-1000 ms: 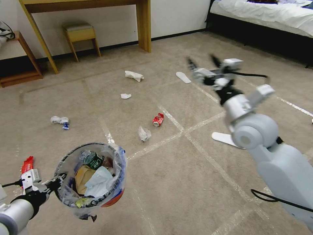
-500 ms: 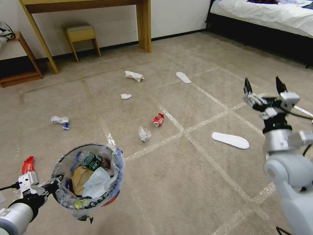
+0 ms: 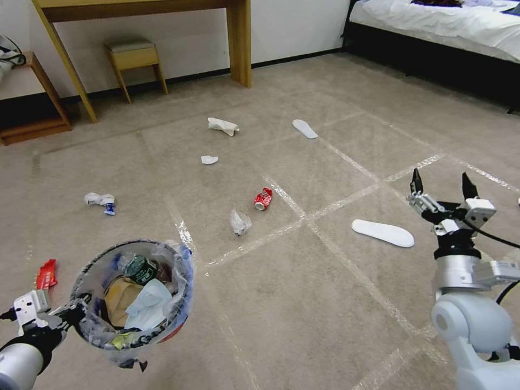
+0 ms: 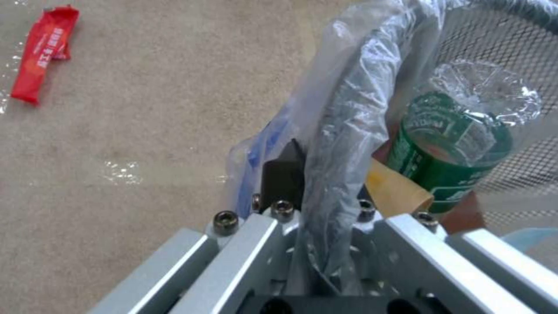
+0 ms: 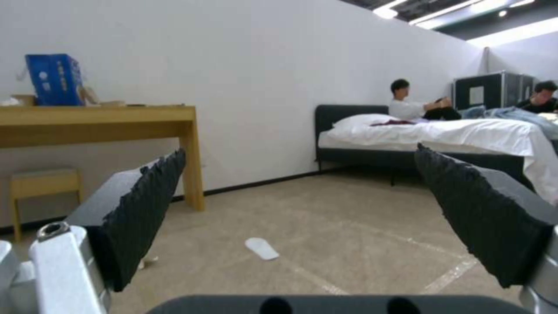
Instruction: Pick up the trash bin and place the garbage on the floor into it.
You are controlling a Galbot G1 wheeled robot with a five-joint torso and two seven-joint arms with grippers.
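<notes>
Nearest, at the low left of the head view, the left hand (image 3: 65,314) is closed on the rim of the trash bin (image 3: 89,330) and holds it above the floor (image 3: 303,303). The bin is round, with a dark mesh wall and a crinkly clear liner with blue print. Inside lie a green-labelled clear bottle (image 4: 450,152), brown paper and a pale tissue; the bottom of the bin is hidden under them. In the left wrist view the liner folds over the rim between the fingers (image 4: 283,179), so the inner finger is hard to make out.

At the right, the right hand (image 3: 444,187) is raised over the carpet with its two black ribbed fingers wide apart, gripping nothing.

The floor is short beige carpet crossed by shiny tape lines. A flat red wrapper (image 3: 46,273) lies just left of the bin. Farther out lie a long white slipper (image 3: 382,232) near the right hand, a crumpled clear plastic piece (image 3: 239,222) and a crushed red can (image 3: 262,198). Between them the carpet is open. Beyond these lie small white tissues (image 3: 209,159) and a second slipper (image 3: 305,128). The wooden tabletop legs (image 3: 239,43), a stool (image 3: 132,59) and the bed (image 3: 433,27) edge the far side.
</notes>
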